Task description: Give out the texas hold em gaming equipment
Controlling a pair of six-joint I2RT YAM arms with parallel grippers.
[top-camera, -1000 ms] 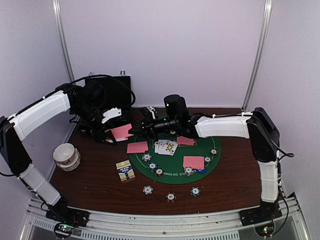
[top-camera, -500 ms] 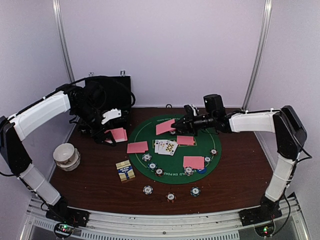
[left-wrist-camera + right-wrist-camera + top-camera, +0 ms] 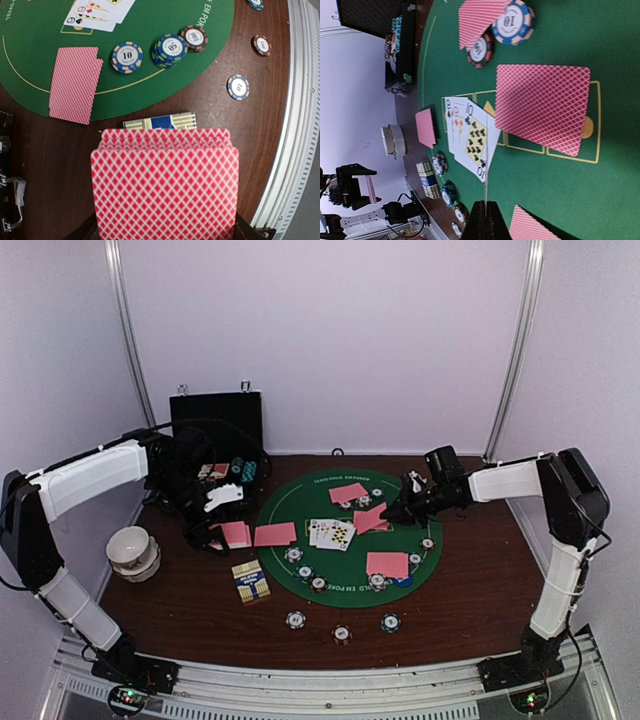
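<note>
Left pincer (image 3: 207, 528) hovers low over the table (image 3: 450, 610), clamped on fanned pink-backed cards (image 3: 165, 195). We see the right pincer (image 3: 485, 220), its arm stretched leftward, closed on a single card (image 3: 485, 190) seen edge-on.

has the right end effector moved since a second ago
Yes. The right end effector swept rightward across the green mat, from its left edge to right of centre.

the green mat (image 3: 30, 30) has white lettering near its rim; the left wrist view shows "em pok". on the mat, a blue-and-cream chip (image 3: 127, 56) reads "10", the green-and-blue stack (image 3: 170, 48) seems to read "50", and a dark red-edged chip (image 3: 193, 38) reads "100". on the table (image 3: 210, 110), a blue-edged chip (image 3: 238, 87) reads "10" and a dark chip (image 3: 261, 45) "100". in the right wrist view, a far blue chip (image 3: 512, 21) shows "10" and a far dark chip (image 3: 480, 50) "100". the corner mark on one of the face-up cards (image 3: 470, 140) reads "10".
</note>
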